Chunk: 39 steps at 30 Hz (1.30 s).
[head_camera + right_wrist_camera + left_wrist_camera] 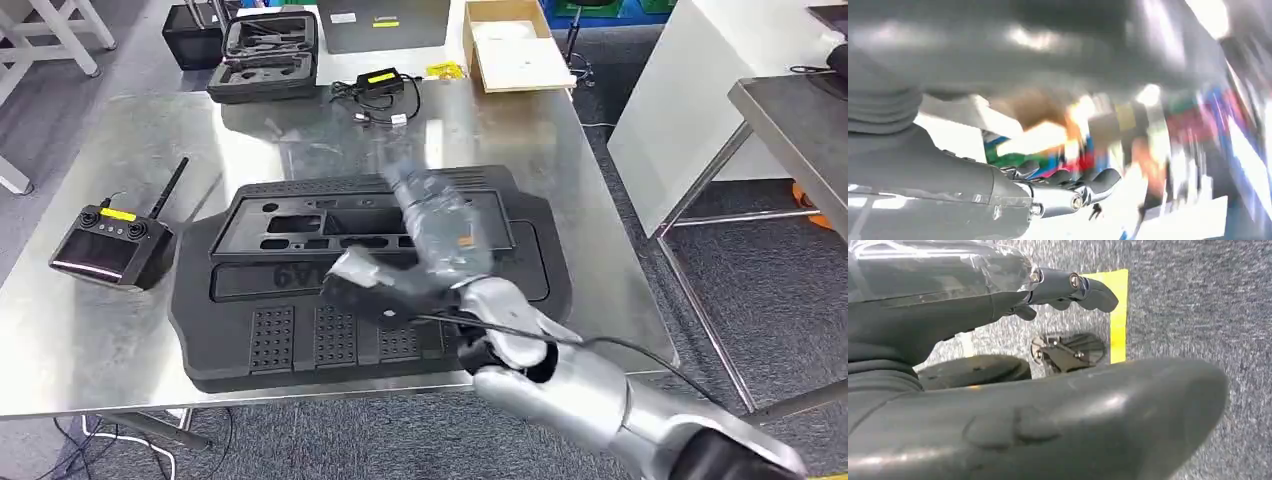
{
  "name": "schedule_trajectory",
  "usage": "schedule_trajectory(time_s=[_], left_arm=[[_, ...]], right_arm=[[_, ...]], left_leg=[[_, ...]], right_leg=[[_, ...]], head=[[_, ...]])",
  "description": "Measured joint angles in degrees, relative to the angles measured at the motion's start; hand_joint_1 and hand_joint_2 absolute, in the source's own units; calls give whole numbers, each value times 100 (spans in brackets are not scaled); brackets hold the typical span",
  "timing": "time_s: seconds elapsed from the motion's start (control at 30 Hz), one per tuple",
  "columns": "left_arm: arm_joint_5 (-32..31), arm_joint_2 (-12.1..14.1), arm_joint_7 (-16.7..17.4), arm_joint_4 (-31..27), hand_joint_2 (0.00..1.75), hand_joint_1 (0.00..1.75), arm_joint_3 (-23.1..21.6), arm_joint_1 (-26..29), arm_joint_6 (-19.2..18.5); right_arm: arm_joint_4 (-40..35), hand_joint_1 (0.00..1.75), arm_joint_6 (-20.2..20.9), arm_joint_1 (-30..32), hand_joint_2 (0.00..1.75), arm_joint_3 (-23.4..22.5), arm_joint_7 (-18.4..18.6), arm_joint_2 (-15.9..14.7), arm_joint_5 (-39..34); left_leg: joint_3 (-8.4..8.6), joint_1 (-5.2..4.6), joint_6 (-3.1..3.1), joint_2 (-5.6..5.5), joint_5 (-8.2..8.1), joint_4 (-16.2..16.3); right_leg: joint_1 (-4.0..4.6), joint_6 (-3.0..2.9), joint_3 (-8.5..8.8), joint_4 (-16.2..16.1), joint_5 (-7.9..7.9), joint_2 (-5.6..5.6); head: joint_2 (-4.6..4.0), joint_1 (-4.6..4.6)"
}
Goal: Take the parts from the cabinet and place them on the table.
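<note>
The right robot hand (400,285) is seen reaching in over the tabletop (90,350), directly above the large black moulded tray (300,345) that lies flat there. The blurred grey hand (432,220), marked with a spot of orange, is stretched out towards the far side of the tray. Nothing is carried in it, and its fingers are open. The left robot hand (1068,287) is hung over the carpeted floor (1198,305) beside a strip of yellow tape (1119,315). Its fingers are stretched out and nothing is held in them. A black remote controller (105,245) is placed well off to the right robot hand's left. An open black case (265,55), a charger with its cable (380,85) and a cardboard box (515,45) are set far beyond the hand, at the tabletop's back edge. The step in hand is judged to be the moving of the empty right hand over the tray. It would be done best if the arm were slowed so that the hand is steadied, and if it were kept clear of the tray so that nothing is knocked.
</note>
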Motion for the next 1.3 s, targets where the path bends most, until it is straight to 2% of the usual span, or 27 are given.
schedule_trajectory(time_s=[0.03,0.07,0.1,0.17,0.23,0.3,0.47,0.53,0.57,0.7,0.73,0.87,0.93,0.97,1.03,1.07,1.1,1.13,1.17,1.2,1.23,1.27,1.3], left_arm=[[-26,0,33,0,0,0,-9,-10,2],[-40,0,48,0,0,0,-15,-21,9],[-57,0,57,0,0,0,-22,-33,13],[-74,0,94,0,0,0,-26,-55,13],[-145,0,208,0,0,0,-37,-83,13],[-230,0,300,0,0,0,-46,-110,26],[-238,-2,332,0,0,0,-53,-136,223],[-217,0,317,0,0,0,-53,-128,332],[-203,-2,302,0,0,0,-53,-126,363],[-186,-2,282,0,0,0,-53,-121,439],[-179,0,278,0,0,0,-53,-117,459],[-131,0,164,0,0,0,-53,-74,514],[-116,-2,140,2,0,0,-53,-68,522],[-109,-13,131,2,0,0,-53,-64,531],[-85,-17,118,2,0,0,-50,-62,562],[-64,-17,116,2,0,0,-50,-53,571],[-59,-20,116,2,0,0,-50,-39,577],[-46,-22,111,2,0,0,-50,-26,584],[-29,-22,109,2,0,0,-50,-16,595],[-13,-26,100,2,0,0,-50,-4,599],[-11,-31,92,2,0,0,-50,-1,610],[-7,-35,74,2,0,0,-50,1,612],[-5,-37,59,2,0,0,-50,3,612]], right_arm=[[-79,0,-749,126,175,-112,-81,-24,177],[-132,0,-1124,212,175,-176,-132,-46,233],[-190,0,-1289,292,175,-243,-164,-92,235],[-282,0,-1253,431,175,-346,-208,-142,380],[-381,0,-1393,622,175,-482,-373,-147,999],[-554,0,-1509,851,175,-770,-1012,-79,1569],[-842,0,-1535,1401,175,-1628,-3280,500,998],[-883,0,-1535,1559,175,-1965,-3812,775,764],[-888,0,-1535,1623,175,-2099,-3935,890,696],[-888,0,-1535,1796,175,-2522,-4092,1261,600],[-888,0,-1535,1833,175,-2611,-4099,1347,600],[-885,0,-1535,1982,175,-2831,-4164,1569,584],[-885,0,-1533,2026,175,-2868,-4166,1646,582],[-883,0,-1533,2042,175,-2885,-4136,1674,584],[-877,0,-1535,2064,175,-2896,-4105,1687,589],[-877,0,-1535,2089,175,-2905,-4086,1694,589],[-877,0,-1535,2148,175,-2914,-4081,1694,582],[-875,0,-1535,2225,175,-2921,-4096,1694,573],[-875,0,-1535,2284,175,-2921,-4114,1694,567],[-875,0,-1535,2341,175,-2923,-4140,1696,551],[-875,0,-1535,2368,175,-2923,-4173,1700,543],[-877,0,-1535,2396,175,-2923,-4219,1707,536],[-877,0,-1535,2431,175,-2925,-4249,1709,521]], left_leg=[[0,0,1,1,-1,-1],[1,0,2,4,-2,-1],[2,0,2,9,-3,-1],[5,-1,2,15,-3,0],[5,-1,2,11,-3,1],[5,2,2,3,-3,1],[10,6,2,5,-3,-5],[10,6,2,5,-3,-6],[11,6,2,5,-3,-6],[14,6,2,6,-3,-7],[6,-12,19,2,-11,29],[-7,-20,43,1,-25,55],[-6,-34,89,1,4,27],[73,58,146,13,99,-128],[114,52,162,49,156,-208],[105,53,178,59,167,-203],[102,53,182,66,162,-193],[101,54,181,69,149,-186],[100,60,179,69,140,-174],[103,74,158,67,115,-153],[105,95,133,63,83,-121],[112,126,87,56,30,-67],[107,140,46,55,-23,-11]], right_leg=[[-1,0,1,0,0,0],[-1,0,1,0,0,3],[-1,0,3,0,0,8],[-2,1,2,-2,1,12],[-2,2,4,-3,1,8],[-1,1,8,-3,1,1],[4,0,13,-2,0,2],[5,0,14,-2,0,2],[5,0,15,-2,0,2],[4,0,20,-2,0,3],[-14,22,23,-19,16,-3],[-28,51,23,-21,32,-1],[-36,95,46,-72,61,-1],[-11,112,68,-75,30,-4],[-24,151,-2,130,-146,-8],[-36,171,-238,647,-452,-7],[-46,186,-440,1094,-646,-7],[-55,205,-610,1463,-750,-8],[-68,218,-678,1595,-724,-8],[-89,231,-629,1466,-539,-9],[-109,246,-477,1115,-281,-12],[-131,274,-225,586,22,-21],[-151,303,-67,189,127,-38]], head=[[0,0],[0,2],[0,4],[0,0],[0,-2],[0,0],[0,-2],[0,-2],[0,-2],[0,0],[0,0],[0,-20],[0,-26],[0,-29],[0,4],[0,63],[0,94],[0,107],[0,120],[0,140],[0,151],[0,162],[0,179]])
